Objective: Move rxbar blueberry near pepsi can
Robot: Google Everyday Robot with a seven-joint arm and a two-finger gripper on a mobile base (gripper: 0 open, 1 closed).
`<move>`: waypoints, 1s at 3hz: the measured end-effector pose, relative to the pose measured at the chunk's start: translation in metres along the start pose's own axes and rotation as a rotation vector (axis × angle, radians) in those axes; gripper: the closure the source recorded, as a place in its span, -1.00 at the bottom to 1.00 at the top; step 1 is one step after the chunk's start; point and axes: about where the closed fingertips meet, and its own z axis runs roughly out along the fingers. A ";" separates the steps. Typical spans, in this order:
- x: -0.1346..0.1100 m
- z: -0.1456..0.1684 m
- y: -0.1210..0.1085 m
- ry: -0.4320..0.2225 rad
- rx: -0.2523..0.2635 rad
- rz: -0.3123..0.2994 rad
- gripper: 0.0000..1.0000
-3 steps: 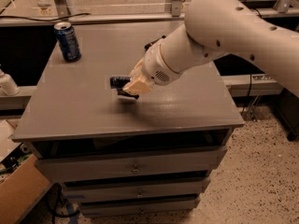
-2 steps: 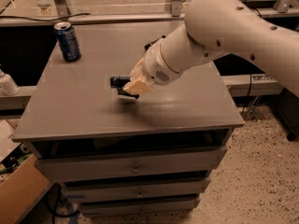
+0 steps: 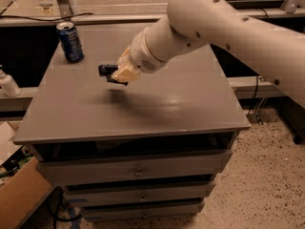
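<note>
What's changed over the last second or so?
The claw, holding the rxbar blueberry, has carried it up and to the left in the camera view, closer to the pepsi can. The pepsi can has not moved, and the grip on the bar is unchanged.

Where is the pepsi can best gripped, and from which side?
Probably mid-body, across the round wall, approaching level from the centre of the table: the pepsi can stands upright by its far-left corner. The gripper hangs beside it, shut on the rxbar blueberry.
</note>
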 end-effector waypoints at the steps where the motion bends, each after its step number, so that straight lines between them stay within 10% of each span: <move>1: -0.018 0.025 -0.031 -0.035 0.039 -0.053 1.00; 3: -0.034 0.073 -0.103 -0.073 0.127 -0.144 1.00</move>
